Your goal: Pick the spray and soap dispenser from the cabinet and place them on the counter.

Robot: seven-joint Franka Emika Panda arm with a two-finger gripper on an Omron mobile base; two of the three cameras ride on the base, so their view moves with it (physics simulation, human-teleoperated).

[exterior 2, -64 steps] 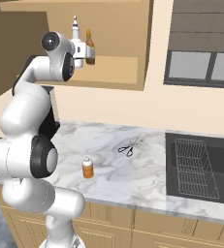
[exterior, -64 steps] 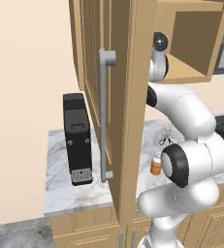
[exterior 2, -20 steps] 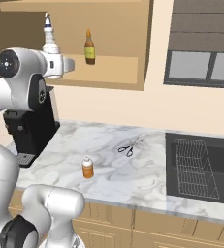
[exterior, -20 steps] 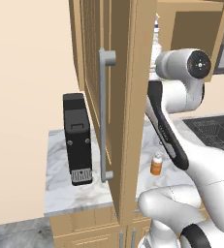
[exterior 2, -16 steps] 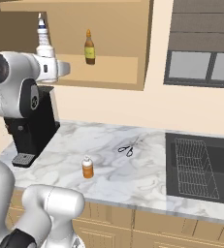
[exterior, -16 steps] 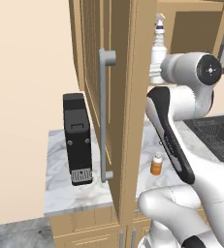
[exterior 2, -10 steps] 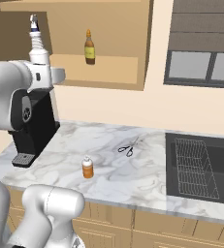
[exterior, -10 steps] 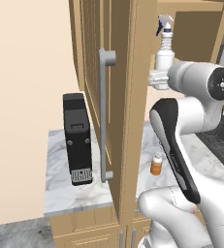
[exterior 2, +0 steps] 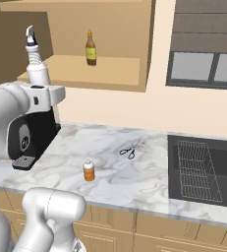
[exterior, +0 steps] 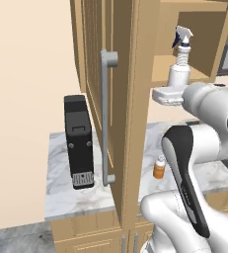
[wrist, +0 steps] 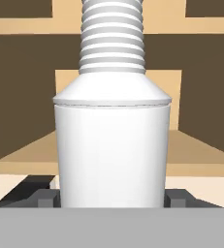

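The claw (wrist: 111, 196) clamps the spray bottle (exterior: 180, 64) upright beside the open cabinet (exterior: 128, 74), as the soap dispenser (exterior 2: 89, 170) stands on the tabletop (exterior 2: 134, 172) at 7 o'clock of the scissors (exterior 2: 128, 152).

spray (exterior 2: 36, 69) upright atop robot hand, left of brown bottle (exterior 2: 90, 48) on cabinet (exterior 2: 105, 74) shelf; soap dispenser (exterior 2: 89, 170) + scissors (exterior 2: 128, 152) on counter (exterior 2: 134, 182).

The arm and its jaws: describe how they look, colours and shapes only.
The arm is glossy white, built of thick rounded segments, with dark charcoal bands and caps at the joints. A flat white block forms the hand behind the gripper. In the hand view the fingertips are small, squared and dark grey. No cables show.
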